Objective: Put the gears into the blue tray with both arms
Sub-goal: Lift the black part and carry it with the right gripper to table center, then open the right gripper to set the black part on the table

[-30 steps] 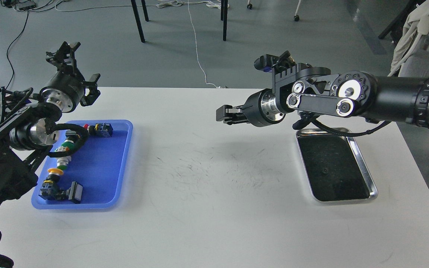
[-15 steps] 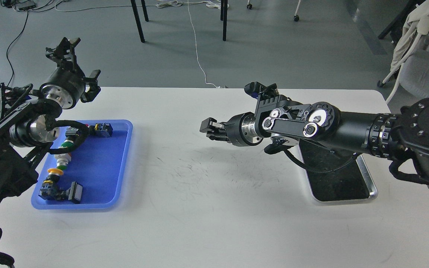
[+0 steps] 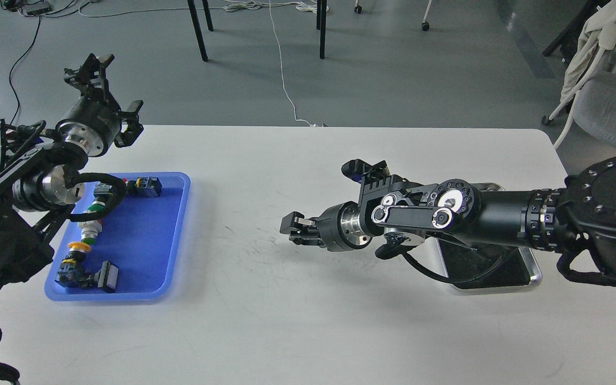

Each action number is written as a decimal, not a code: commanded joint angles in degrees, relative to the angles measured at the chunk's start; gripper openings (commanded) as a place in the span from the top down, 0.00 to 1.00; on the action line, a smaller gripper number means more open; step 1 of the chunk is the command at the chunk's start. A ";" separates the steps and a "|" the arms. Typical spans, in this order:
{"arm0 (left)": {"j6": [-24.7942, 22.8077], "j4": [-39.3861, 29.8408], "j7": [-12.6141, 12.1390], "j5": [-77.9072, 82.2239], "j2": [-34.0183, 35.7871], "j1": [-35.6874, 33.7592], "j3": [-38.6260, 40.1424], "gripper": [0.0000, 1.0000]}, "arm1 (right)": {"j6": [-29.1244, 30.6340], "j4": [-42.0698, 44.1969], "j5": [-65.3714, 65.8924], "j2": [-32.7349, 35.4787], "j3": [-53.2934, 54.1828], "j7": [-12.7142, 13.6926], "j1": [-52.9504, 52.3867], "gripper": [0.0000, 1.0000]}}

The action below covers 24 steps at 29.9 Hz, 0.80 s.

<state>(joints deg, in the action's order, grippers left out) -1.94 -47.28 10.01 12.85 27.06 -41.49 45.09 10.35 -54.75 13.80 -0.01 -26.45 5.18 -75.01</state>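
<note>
The blue tray (image 3: pixel 142 240) lies on the left of the white table. My left gripper (image 3: pixel 111 88) is raised beyond the tray's far left corner, claws spread open and empty. My right gripper (image 3: pixel 293 229) hovers low over the table's middle, pointing left toward the tray, about a tray's width from its right rim. Its fingers are pressed together; anything pinched between them is too small to see. No gears are visible. My right arm covers most of the steel tray (image 3: pixel 533 277).
Several button switches with red, green and yellow caps lie along the blue tray's left side (image 3: pixel 86 232), with one at its far edge (image 3: pixel 146 186). Chair legs and cables stand on the floor beyond the table's far edge (image 3: pixel 286 126).
My right arm has swung down and to the left, bringing its shut gripper lower over the table's middle and covering the steel tray. The left arm has barely moved.
</note>
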 commanded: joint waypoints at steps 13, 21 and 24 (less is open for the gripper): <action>0.00 0.09 -0.07 0.07 0.45 0.00 0.00 0.01 | -2.09 0.34 0.00 0.01 0.00 0.01 1.27 0.62; 0.09 0.35 -0.07 0.07 0.36 0.09 0.00 0.01 | -2.27 1.22 -0.53 0.01 0.78 -0.17 0.83 0.23; 0.09 0.52 -0.16 0.51 0.36 0.00 0.00 0.01 | -2.09 3.67 -0.53 0.01 4.81 -0.17 0.57 0.12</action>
<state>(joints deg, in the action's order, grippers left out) -1.84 -46.91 9.91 12.93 27.37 -41.49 45.09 8.10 -53.06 13.34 0.01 -24.83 5.03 -74.18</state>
